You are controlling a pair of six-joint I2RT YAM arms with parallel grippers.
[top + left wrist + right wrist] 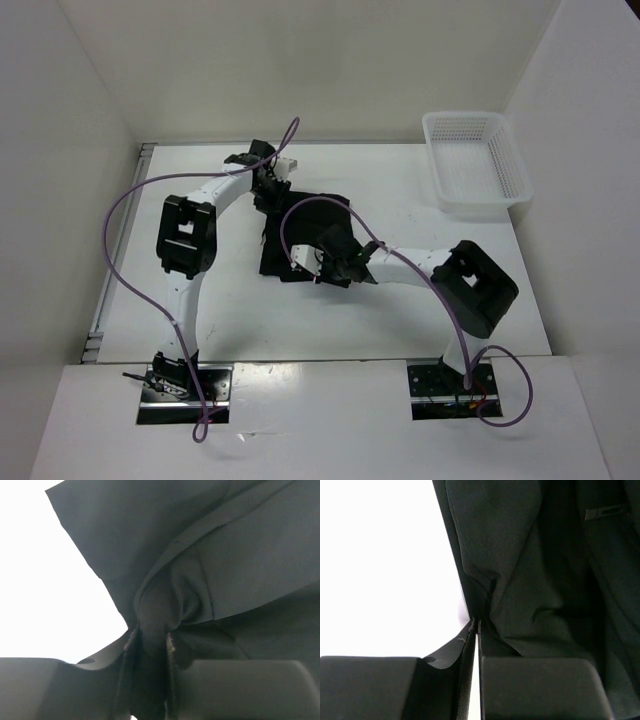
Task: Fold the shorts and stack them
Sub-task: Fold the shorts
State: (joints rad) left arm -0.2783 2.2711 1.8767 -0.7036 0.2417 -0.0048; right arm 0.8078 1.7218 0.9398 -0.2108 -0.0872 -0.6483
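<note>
The black shorts (312,222) lie crumpled on the white table between the two arms. My left gripper (268,192) sits at their far left edge. In the left wrist view its fingers (131,641) are opening around a bunched ridge of the shorts (240,555), and the cloth fills the gap at the left gripper (150,639). My right gripper (303,260) is at the shorts' near edge. In the right wrist view the right gripper (476,624) has its jaws almost together, tips pinching the thin edge of the shorts (530,580).
A white mesh basket (478,175) stands at the far right of the table (180,320). White walls close in the table on the left, back and right. Purple cables loop over both arms.
</note>
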